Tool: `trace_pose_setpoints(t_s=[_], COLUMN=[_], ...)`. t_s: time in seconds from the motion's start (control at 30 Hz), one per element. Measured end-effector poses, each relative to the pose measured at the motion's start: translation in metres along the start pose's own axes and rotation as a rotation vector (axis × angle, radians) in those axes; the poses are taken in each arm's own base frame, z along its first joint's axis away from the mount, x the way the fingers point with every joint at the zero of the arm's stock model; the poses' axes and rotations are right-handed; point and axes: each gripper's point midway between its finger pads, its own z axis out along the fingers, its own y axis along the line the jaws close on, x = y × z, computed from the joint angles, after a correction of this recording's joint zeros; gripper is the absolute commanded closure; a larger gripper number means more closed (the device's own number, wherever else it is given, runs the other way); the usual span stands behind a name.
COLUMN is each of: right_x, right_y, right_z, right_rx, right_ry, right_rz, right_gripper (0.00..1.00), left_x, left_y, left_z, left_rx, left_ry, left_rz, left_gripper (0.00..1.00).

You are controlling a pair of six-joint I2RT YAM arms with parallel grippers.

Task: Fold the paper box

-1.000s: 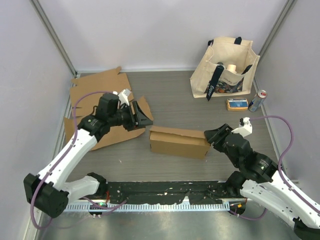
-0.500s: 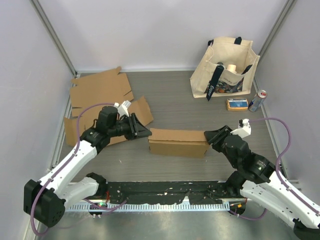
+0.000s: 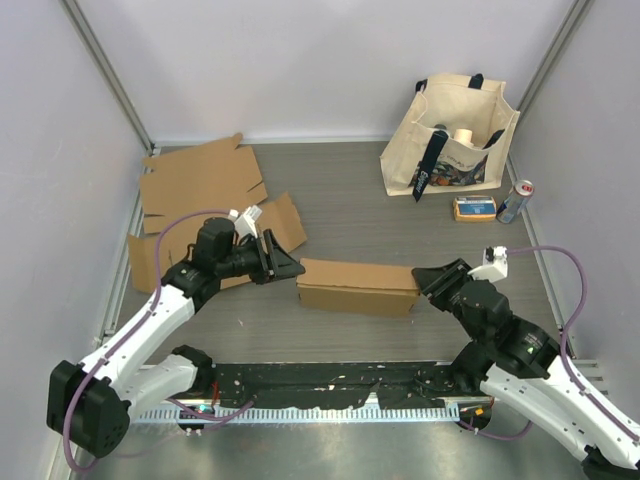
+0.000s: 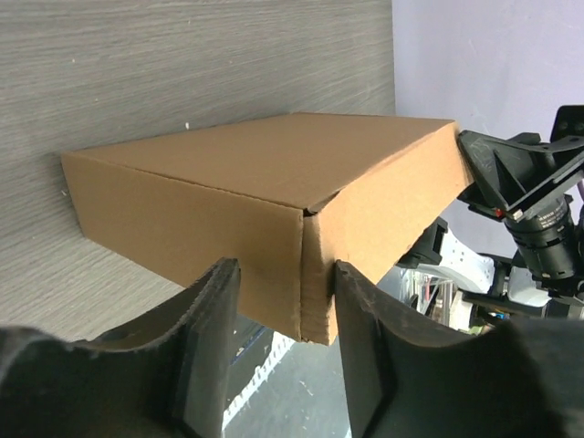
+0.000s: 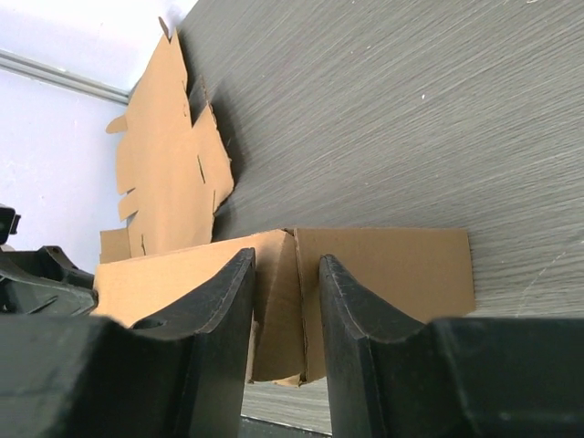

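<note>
The brown paper box point(image 3: 355, 287) lies closed on the grey table, long side left to right. My left gripper point(image 3: 288, 268) is at its left end. In the left wrist view the open jaws point(image 4: 283, 301) straddle the box's near corner point(image 4: 274, 173), with the left finger in front of the end face. My right gripper point(image 3: 428, 282) is at the box's right end. In the right wrist view its jaws point(image 5: 286, 274) stand open in front of the end face of the box point(image 5: 392, 269), around a vertical seam.
Flat cardboard sheets point(image 3: 200, 180) lie at the back left, partly under my left arm; they also show in the right wrist view point(image 5: 169, 164). A cloth tote bag point(image 3: 450, 140), a small orange packet point(image 3: 474, 208) and a can point(image 3: 515, 202) stand at the back right.
My left gripper came down and toward the front to the box's left end. The box turned slightly. My right gripper stayed at the right end.
</note>
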Motion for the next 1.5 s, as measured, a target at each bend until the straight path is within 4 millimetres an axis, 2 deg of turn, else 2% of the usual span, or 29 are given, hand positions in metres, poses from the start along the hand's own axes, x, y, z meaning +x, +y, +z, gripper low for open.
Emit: trace_pose_setpoints(t_s=[0.07, 0.13, 0.27, 0.4, 0.47, 0.6, 0.7, 0.87, 0.93, 0.97, 1.07, 1.1, 1.17, 1.2, 1.23, 1.4, 1.43, 1.5], right_x=[0.0, 0.0, 0.001, 0.003, 0.005, 0.007, 0.004, -0.001, -0.003, -0.004, -0.005, -0.005, -0.004, -0.002, 0.001, 0.007, 0.007, 0.01], right_y=[0.0, 0.001, 0.001, -0.001, -0.002, -0.003, -0.005, -0.006, -0.006, -0.006, -0.005, -0.004, -0.002, -0.003, -0.002, 0.009, 0.009, 0.006], right_z=[-0.003, -0.007, -0.013, -0.016, -0.017, -0.02, -0.019, -0.009, -0.004, -0.003, -0.004, -0.005, -0.007, -0.008, -0.009, -0.015, -0.017, -0.02], right_rx=[0.008, 0.022, 0.035, 0.028, 0.017, -0.009, -0.035, -0.121, -0.151, -0.162, -0.162, -0.152, -0.121, -0.093, -0.069, -0.014, -0.015, -0.02], right_ry=[0.012, 0.033, 0.063, 0.076, 0.082, 0.079, 0.04, -0.057, -0.09, -0.1, -0.101, -0.092, -0.067, -0.039, -0.01, 0.1, 0.109, 0.125], right_rz=[-0.01, -0.025, -0.047, -0.047, -0.041, 0.008, 0.06, 0.18, 0.224, 0.234, 0.224, 0.203, 0.153, 0.109, 0.069, -0.053, -0.063, -0.07], right_gripper=[0.59, 0.55, 0.53, 0.51, 0.55, 0.84, 0.99, 0.99, 0.99, 0.99, 0.78, 0.65, 0.55, 0.46, 0.43, 0.38, 0.4, 0.57], left_x=[0.001, 0.005, 0.009, 0.01, 0.01, 0.011, 0.01, 0.006, 0.002, 0.001, 0.001, 0.0, 0.001, 0.001, 0.002, 0.003, 0.003, 0.004], left_y=[0.001, 0.003, 0.001, -0.004, -0.004, -0.003, -0.001, 0.005, 0.006, 0.006, 0.005, 0.004, 0.002, 0.002, 0.001, 0.001, 0.001, 0.001], left_z=[0.001, 0.001, 0.001, 0.001, 0.001, 0.003, 0.005, 0.011, 0.013, 0.013, 0.012, 0.01, 0.008, 0.007, 0.007, 0.007, 0.007, 0.007], left_rx=[-0.003, -0.016, -0.009, 0.013, 0.017, 0.03, 0.043, 0.066, 0.067, 0.068, 0.061, 0.057, 0.051, 0.047, 0.046, 0.048, 0.049, 0.05], left_ry=[0.015, 0.036, 0.06, 0.076, 0.076, 0.073, 0.059, 0.02, 0.004, 0.002, 0.003, 0.004, 0.009, 0.013, 0.016, 0.024, 0.024, 0.025], left_rz=[-0.011, -0.027, -0.04, -0.039, -0.041, -0.042, -0.036, -0.02, -0.019, -0.018, -0.008, -0.004, 0.005, 0.008, 0.011, 0.012, 0.012, 0.012], left_gripper=[0.38, 0.38, 0.53, 0.58, 0.61, 0.68, 0.72, 0.76, 0.7, 0.64, 0.61, 0.6, 0.63, 0.64, 0.65, 0.66, 0.66, 0.68])
